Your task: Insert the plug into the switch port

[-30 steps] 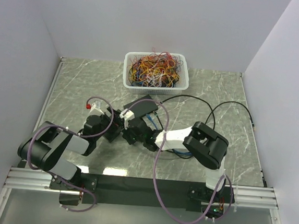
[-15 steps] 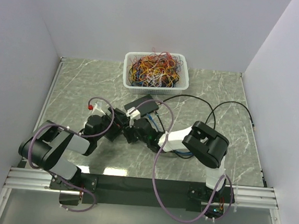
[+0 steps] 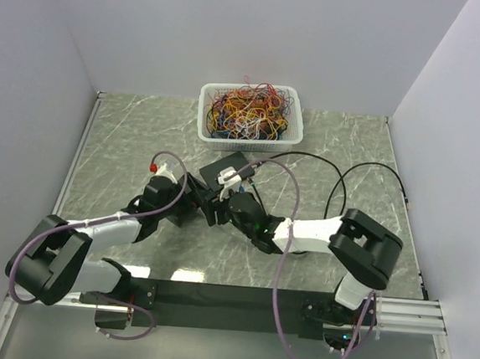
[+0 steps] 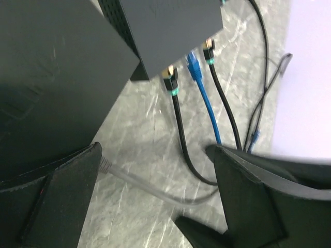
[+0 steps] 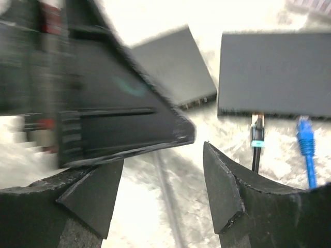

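Broadly, the counter (image 3: 126,136) is boxed by white walls (image 3: 48,62) at the left, back and right. Its near edge carries the rail where both arms are bolted. The left arm (image 3: 105,228) and right arm (image 3: 320,230) reach inward and meet near the middle. That leaves wide green surface showing on either side of them.

A basket (image 3: 202,113) of tangled wires sits against the back edge. Just in front of it lies the switch (image 3: 226,170), close to both wrists, so that spot is crowded.

The left end effector (image 4: 155,150) is spread wide with nothing pinched. The right end effector (image 5: 163,155) also stands with its fingers apart and grips nothing.

Along the switch's port edge, two black cables (image 4: 178,119) and a blue cable (image 4: 204,98) are plugged in side by side. They trail away over the counter.

A grey cable (image 4: 145,185) lies flat between the left fingers. Its plug (image 4: 105,165) sits in a port of the dark box beside the left finger.
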You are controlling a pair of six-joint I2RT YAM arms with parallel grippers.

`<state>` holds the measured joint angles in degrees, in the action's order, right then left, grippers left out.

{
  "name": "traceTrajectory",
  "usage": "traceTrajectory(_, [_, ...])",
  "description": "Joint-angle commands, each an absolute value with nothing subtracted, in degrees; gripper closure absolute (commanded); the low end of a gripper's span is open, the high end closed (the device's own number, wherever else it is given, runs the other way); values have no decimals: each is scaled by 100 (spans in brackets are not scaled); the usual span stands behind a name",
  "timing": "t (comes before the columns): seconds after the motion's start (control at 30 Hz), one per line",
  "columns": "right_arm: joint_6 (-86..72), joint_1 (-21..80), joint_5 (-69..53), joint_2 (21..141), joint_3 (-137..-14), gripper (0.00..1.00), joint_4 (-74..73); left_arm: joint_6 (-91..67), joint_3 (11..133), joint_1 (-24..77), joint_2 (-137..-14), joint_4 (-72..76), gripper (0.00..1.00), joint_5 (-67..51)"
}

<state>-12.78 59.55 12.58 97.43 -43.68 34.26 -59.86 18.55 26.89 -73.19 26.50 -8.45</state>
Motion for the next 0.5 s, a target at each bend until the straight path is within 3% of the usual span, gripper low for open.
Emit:
traceTrajectory(0.0, [-1547, 6099, 1643, 9097, -4368, 30, 4166, -5274, 2301, 2786, -7199, 1030, 4, -581])
traceTrajectory(0.47, [-1810, 6574, 2249, 7464, -3938, 30, 2982, -5027, 3094, 2742, -5872, -217, 3, 202])
